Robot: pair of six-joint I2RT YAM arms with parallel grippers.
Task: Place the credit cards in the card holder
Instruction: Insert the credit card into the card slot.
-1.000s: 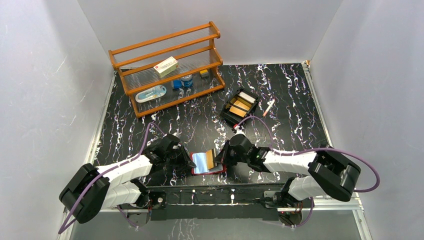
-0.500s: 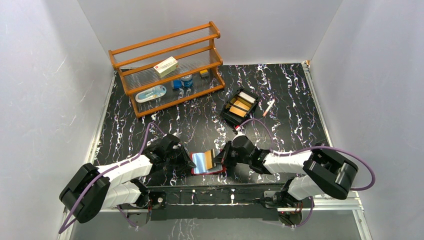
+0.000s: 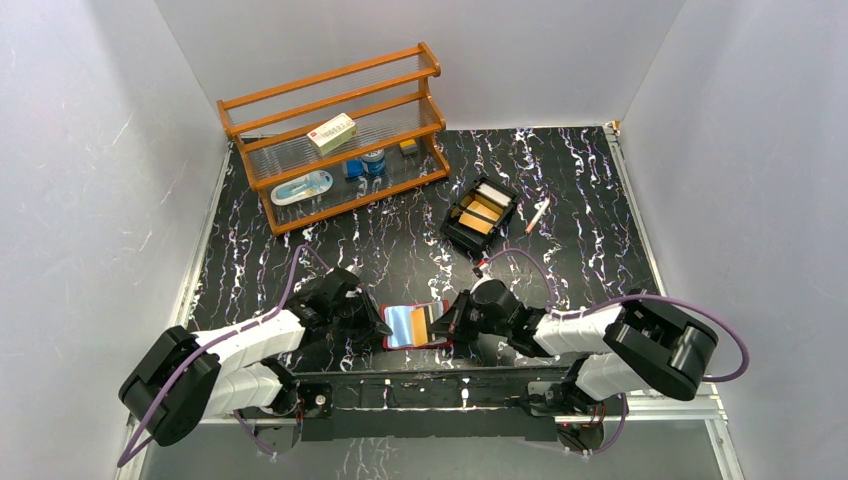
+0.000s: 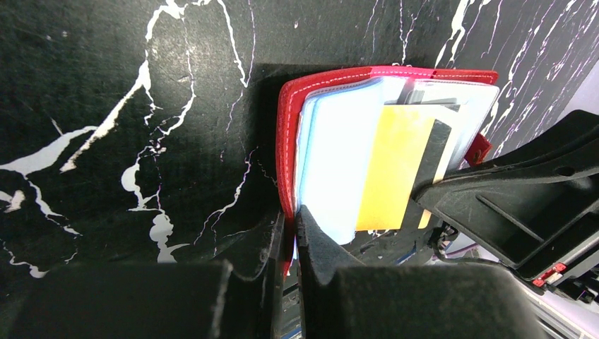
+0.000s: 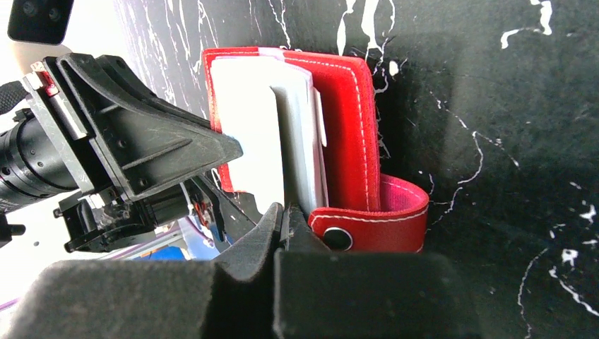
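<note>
The red card holder lies open near the front edge, its clear sleeves facing up. My left gripper is shut on its left cover, seen in the left wrist view pinching the red edge. My right gripper is shut on an orange credit card that lies against the sleeves. In the right wrist view the card is edge-on beside the red cover and snap tab. More cards, white, orange and gold, sit in the black tray.
A wooden rack stands at the back left with a cream box, small jars and a blue-white dish. A pen lies right of the tray. White walls close in the dark marbled table.
My right gripper has moved down and toward the wallet, laying the orange card from a raised tilt down onto the sleeves. The left gripper has held still on the cover.
</note>
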